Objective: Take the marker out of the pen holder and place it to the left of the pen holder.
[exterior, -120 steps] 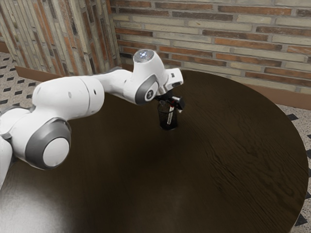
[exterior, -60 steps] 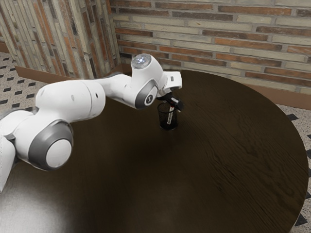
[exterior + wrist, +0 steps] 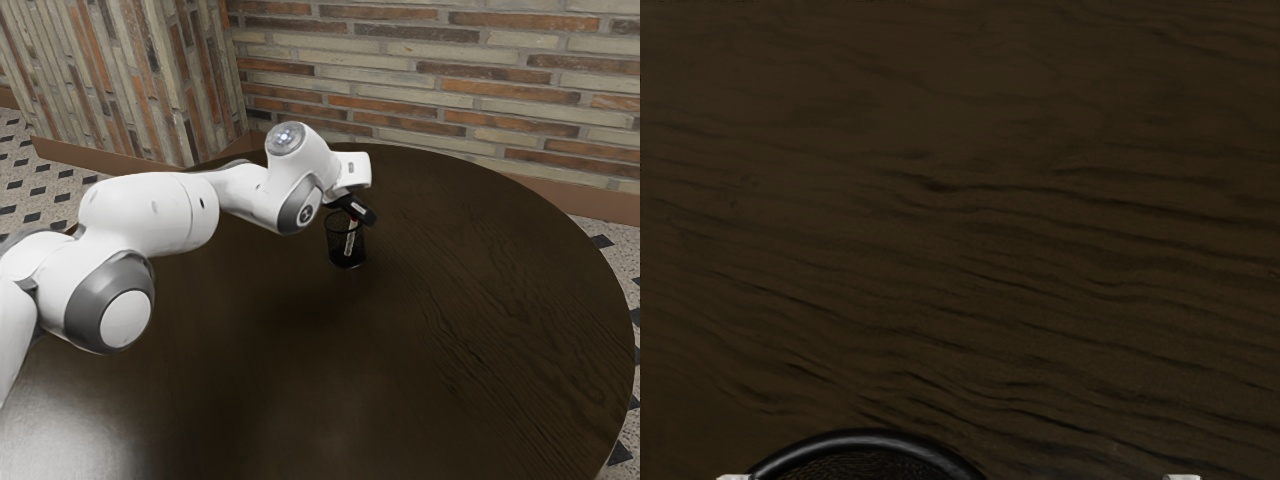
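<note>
The black gripper (image 3: 358,210) is at the top of the pen holder, its fingers tilted over the rim. In the wrist view the gripper (image 3: 958,477) has its two pale fingertips far apart at the lower edge, so it stands open. The black mesh pen holder (image 3: 346,256) is upright on the table; part of its dark round rim (image 3: 875,436) curves between the fingertips in the wrist view. Inside the holder leans the white marker (image 3: 349,243), its upper end hidden behind the gripper.
The round dark wooden table (image 3: 470,300) extends around the holder. Beyond its far edge stands a brick wall (image 3: 450,75). The white arm (image 3: 150,210) reaches over the table from the exterior view's left.
The hand has tilted and sunk a little over the holder, with the arm lower than before. The red part seen near the marker's top is now hidden. The holder has stayed where it was.
</note>
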Tool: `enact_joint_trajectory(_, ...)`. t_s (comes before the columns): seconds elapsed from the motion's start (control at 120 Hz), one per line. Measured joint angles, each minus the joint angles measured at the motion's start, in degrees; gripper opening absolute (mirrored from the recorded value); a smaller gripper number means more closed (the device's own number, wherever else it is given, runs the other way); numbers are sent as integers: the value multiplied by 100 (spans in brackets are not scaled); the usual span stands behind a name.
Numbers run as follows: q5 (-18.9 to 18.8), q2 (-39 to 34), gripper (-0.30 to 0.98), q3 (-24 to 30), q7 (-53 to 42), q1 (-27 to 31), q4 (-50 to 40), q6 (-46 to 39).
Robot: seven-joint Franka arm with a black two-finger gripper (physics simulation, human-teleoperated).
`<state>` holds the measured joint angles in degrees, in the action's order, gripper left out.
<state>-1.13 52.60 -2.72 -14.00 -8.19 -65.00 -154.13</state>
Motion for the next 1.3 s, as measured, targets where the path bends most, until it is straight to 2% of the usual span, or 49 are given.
enact_joint_trajectory(0.167, -8, -10, 25, -6, -72, 2, -20, -66)
enact_joint_trajectory(0.417, -5, -41, 1, -6, -139, 2, -53, -102)
enact_joint_trajectory(0.633, -45, -209, -6, -13, -73, -25, -331, -130)
enact_joint_trajectory(0.825, -96, -1010, -9, -54, 38, -38, -1173, -148)
enact_joint_trajectory(1.158, -166, -2210, -10, -413, 187, -230, -1913, -97)
enact_joint_trajectory(1.3, -187, -2404, -10, -556, 217, -167, -1998, -20)
